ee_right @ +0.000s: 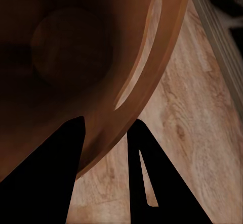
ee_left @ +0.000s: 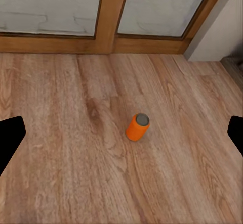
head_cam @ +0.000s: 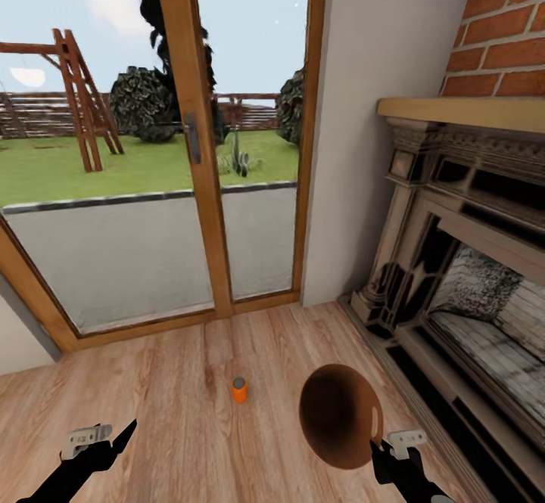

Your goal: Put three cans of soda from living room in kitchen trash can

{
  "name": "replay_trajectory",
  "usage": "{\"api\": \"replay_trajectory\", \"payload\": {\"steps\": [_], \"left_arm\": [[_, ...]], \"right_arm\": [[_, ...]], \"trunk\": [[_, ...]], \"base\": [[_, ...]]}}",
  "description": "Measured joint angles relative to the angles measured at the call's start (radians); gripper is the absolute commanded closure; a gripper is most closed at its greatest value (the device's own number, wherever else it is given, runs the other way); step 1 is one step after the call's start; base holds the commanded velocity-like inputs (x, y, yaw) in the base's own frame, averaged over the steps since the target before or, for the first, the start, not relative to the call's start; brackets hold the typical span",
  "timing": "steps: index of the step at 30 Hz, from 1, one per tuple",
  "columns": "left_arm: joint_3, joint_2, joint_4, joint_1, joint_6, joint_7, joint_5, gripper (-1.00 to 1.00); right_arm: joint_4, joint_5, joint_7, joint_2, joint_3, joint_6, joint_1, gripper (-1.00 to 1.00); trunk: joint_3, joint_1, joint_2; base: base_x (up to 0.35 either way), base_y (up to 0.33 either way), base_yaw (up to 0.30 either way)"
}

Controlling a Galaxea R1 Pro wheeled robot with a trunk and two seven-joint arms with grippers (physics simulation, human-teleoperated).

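Living room corner: wood plank floor point(head_cam: 174, 382), wood-framed glass doors point(head_cam: 189, 140) ahead with garden beyond, ornate fireplace point(head_cam: 462, 261) and brick wall at the right.

Orange soda can point(head_cam: 239, 389) stands upright on the floor, between the two arms and a little ahead of them, near the door sill. In the left wrist view the same can point(ee_left: 137, 127) sits roughly centred between the dark fingertips.

Left end effector point(head_cam: 102, 439): low at the left, fingers spread wide, holding nothing, well apart from the can.

Right end effector point(head_cam: 392, 446): closed on the rim of the trash can point(head_cam: 337, 416), one finger inside the wall, one outside. Bin is carried off the floor, mouth tilted toward the head camera, dark interior showing. The right wrist view shows no can on the bin's bottom point(ee_right: 71, 47).

Risks, as judged:
- Rim pinch is a thin hold on a tapered wall; a quick swing or base turn could let the bin rotate or slip out.
- Bin is tilted; anything dropped in at this angle may roll back out.
- Can is light and narrow; a left approach that is off-centre could tip it, and it would roll on bare floor, possibly toward the fireplace.
- Fireplace is close on the right; the carried bin may strike it when turning.
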Motion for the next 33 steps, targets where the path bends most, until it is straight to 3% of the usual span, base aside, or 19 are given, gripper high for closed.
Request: {"api": "replay_trajectory", "payload": {"steps": [10, 11, 13, 15, 19, 20, 22, 24, 26, 27, 28, 29, 31, 32, 33], "left_arm": [[-0.002, 0.0, 0.021, -0.001, 0.012, 0.004, -0.002, -1.0], [-0.004, 0.0, 0.02, -0.001, 0.038, 0.005, -0.003, -1.0], [-0.014, -0.001, 0.012, -0.01, 0.159, 0.007, -0.029, -1.0], [-0.017, -0.001, 0.006, -0.021, 0.223, 0.009, -0.049, -1.0], [-0.022, -0.006, -0.078, -0.087, 0.371, 0.032, -0.085, -1.0], [-0.024, -0.02, -0.106, -0.13, 0.462, 0.056, -0.089, -1.0], [-0.026, -0.04, -0.118, -0.171, 0.529, 0.076, -0.093, -1.0], [-0.048, -0.081, -0.134, -0.252, 0.673, 0.134, -0.093, -1.0], [-0.069, -0.096, -0.139, -0.303, 0.76, 0.178, -0.095, -1.0], [-0.089, -0.105, -0.141, -0.355, 0.843, 0.224, -0.092, -1.0], [-0.098, -0.11, -0.14, -0.388, 0.882, 0.247, -0.093, -1.0], [-0.114, -0.131, -0.126, -0.47, 0.977, 0.299, -0.093, -1.0], [-0.121, -0.154, -0.102, -0.557, 1.032, 0.323, -0.092, -1.0], [-0.126, -0.184, -0.049, -0.625, 1.073, 0.339, -0.089, -1.0], [-0.133, -0.234, 0.054, -0.726, 1.11, 0.362, -0.089, -1.0]], "right_arm": [[0.012, 0.0, 0.0, 0.0, 0.0, 0.0, 0.0, 1.0], [0.013, 0.001, 0.0, 0.0, 0.0, 0.0, 0.0, 1.0], [0.013, 0.002, 0.0, 0.001, 0.0, 0.0, 0.0, 1.0], [0.013, 0.003, 0.0, 0.0, 0.0, 0.0, 0.0, 1.0], [0.013, 0.006, 0.0, 0.001, 0.0, 0.0, 0.0, 1.0], [0.013, 0.007, 0.0, 0.001, 0.0, 0.0, 0.0, 1.0], [0.013, 0.009, 0.0, 0.001, 0.0, 0.0, 0.0, 1.0], [0.013, 0.01, 0.0, 0.001, 0.0, 0.0, 0.0, 1.0], [0.013, 0.01, 0.0, 0.001, 0.0, 0.0, 0.0, 1.0], [0.013, 0.01, 0.0, 0.002, 0.0, 0.0, 0.0, 1.0], [0.013, 0.01, 0.0, 0.002, 0.0, 0.0, 0.0, 1.0], [0.013, 0.01, 0.0, 0.003, 0.0, 0.0, 0.0, 1.0], [0.013, 0.01, 0.0, 0.003, 0.0, 0.0, 0.0, 1.0], [0.013, 0.009, 0.0, 0.003, 0.0, 0.0, -0.001, 1.0], [0.012, 0.007, -0.001, 0.002, -0.004, 0.001, -0.001, 1.0]], "trunk": [[0.0, 0.0, 0.0], [0.0, 0.0, 0.0], [0.0, 0.0, 0.0], [0.0, 0.0, 0.0], [0.0, 0.0, 0.0], [0.0, 0.0, 0.0], [0.0, 0.0, 0.0], [0.0, 0.0, 0.0], [0.0, 0.0, 0.0], [0.0, 0.0, 0.0], [0.0, 0.0, 0.0], [0.0, 0.0, 0.0], [0.0, 0.0, 0.0], [0.0, 0.0, 0.0], [0.0, 0.0, 0.0]], "base": [[0.103, 0.0, -0.003], [0.278, 0.0, 0.0], [0.21, 0.0, 0.0], [0.123, 0.0, 0.0], [0.081, 0.0, 0.0], [0.083, 0.0, 0.0], [0.08, 0.0, 0.0], [0.048, 0.0, 0.0], [0.028, 0.0, 0.0], [0.018, 0.0, 0.0], [0.016, 0.0, 0.0], [0.027, 0.0, 0.0], [0.053, 0.0, 0.0], [0.075, 0.0, 0.0], [0.072, 0.0, 0.0]]}}
